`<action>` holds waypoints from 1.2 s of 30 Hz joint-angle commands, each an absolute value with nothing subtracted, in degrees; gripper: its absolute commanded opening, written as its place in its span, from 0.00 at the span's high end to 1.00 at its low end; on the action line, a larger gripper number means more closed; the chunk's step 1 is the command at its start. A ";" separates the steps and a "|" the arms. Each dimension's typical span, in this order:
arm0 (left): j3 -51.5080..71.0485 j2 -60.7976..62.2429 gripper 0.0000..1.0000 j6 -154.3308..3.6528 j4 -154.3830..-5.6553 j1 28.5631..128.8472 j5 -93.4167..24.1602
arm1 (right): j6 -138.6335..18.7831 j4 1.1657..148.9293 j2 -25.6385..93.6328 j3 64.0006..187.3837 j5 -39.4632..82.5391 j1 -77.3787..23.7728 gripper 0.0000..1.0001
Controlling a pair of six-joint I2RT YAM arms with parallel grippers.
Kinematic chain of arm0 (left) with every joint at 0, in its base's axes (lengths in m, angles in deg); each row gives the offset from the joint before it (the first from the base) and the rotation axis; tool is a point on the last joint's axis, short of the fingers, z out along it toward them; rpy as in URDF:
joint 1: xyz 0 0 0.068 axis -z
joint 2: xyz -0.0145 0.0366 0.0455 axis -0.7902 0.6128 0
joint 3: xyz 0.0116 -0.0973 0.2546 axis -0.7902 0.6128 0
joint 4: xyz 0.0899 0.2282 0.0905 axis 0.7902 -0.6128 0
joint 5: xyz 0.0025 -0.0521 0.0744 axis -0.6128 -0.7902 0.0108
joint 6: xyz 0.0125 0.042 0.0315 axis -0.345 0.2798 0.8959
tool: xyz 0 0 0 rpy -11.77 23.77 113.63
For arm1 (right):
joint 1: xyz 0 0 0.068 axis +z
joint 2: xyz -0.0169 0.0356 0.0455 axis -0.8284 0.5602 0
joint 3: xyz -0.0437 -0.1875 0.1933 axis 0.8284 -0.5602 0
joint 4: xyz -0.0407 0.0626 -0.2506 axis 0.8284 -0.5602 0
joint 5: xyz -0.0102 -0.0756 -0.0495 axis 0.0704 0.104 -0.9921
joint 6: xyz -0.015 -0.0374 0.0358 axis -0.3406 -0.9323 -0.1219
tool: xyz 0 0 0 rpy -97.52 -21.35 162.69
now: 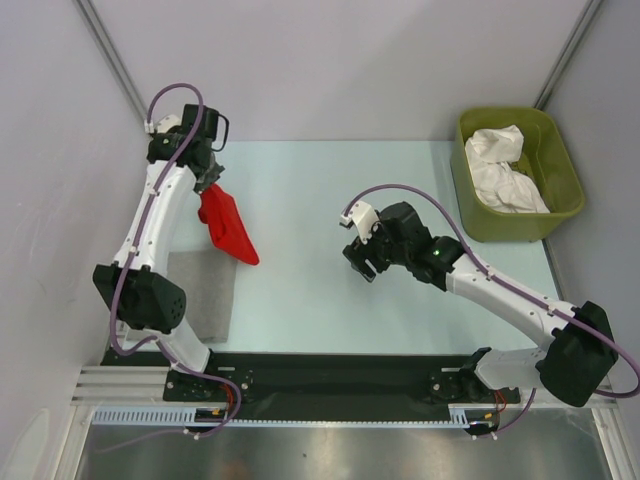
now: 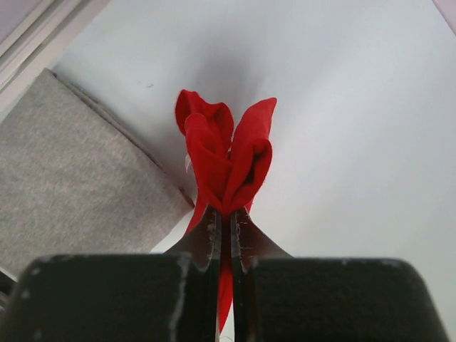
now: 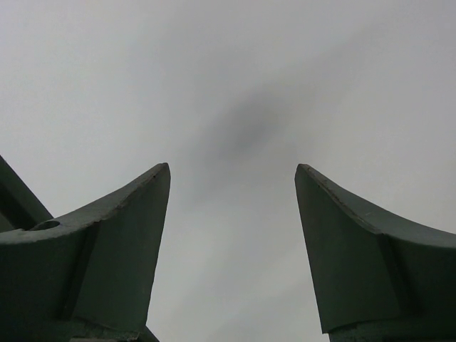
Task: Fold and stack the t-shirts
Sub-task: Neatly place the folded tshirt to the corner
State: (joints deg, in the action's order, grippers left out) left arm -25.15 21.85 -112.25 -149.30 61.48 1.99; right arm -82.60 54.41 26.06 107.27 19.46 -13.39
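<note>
A bright red t-shirt (image 1: 227, 228) hangs bunched from my left gripper (image 1: 207, 187) at the left side of the table, its lower end near the table surface. In the left wrist view the left gripper (image 2: 228, 211) is shut on the red t-shirt (image 2: 226, 153), cloth pinched between the tips and trailing down between the fingers. White t-shirts (image 1: 503, 170) lie crumpled in the olive-green tub (image 1: 563, 215) at the back right. My right gripper (image 1: 362, 262) hovers over the table's middle, open and holding nothing; the right wrist view shows the right gripper (image 3: 233, 171) over bare surface.
A folded grey t-shirt (image 1: 208, 290) lies at the near left, under the left arm; it also shows as the grey t-shirt to the left of the hanging cloth. The pale table (image 1: 300, 180) stretches between the arms. Walls close in on three sides.
</note>
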 commanded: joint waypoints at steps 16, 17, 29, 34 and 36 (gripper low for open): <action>-25.73 13.56 1.00 -109.29 -150.33 54.93 2.73 | -81.68 56.13 26.57 107.36 21.28 -11.55 0.24; -25.73 13.47 1.00 -109.29 -150.59 54.84 2.64 | -81.77 56.13 26.57 107.36 21.19 -11.46 0.24; -20.28 9.96 1.00 -107.36 -150.15 50.01 1.85 | -81.59 55.96 27.10 107.54 20.75 -10.49 0.24; -17.29 8.38 1.00 -106.48 -149.89 48.96 1.41 | -81.68 55.78 27.45 107.54 21.01 -10.14 0.24; -16.15 7.76 1.00 -106.21 -149.71 48.52 1.67 | -81.68 55.69 27.54 107.71 20.93 -9.96 0.24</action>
State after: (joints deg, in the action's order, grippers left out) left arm -16.93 11.25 -108.18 -150.79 49.31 1.49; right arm -81.83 54.52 27.44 107.18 20.73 -10.52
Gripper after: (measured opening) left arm 0.035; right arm 0.760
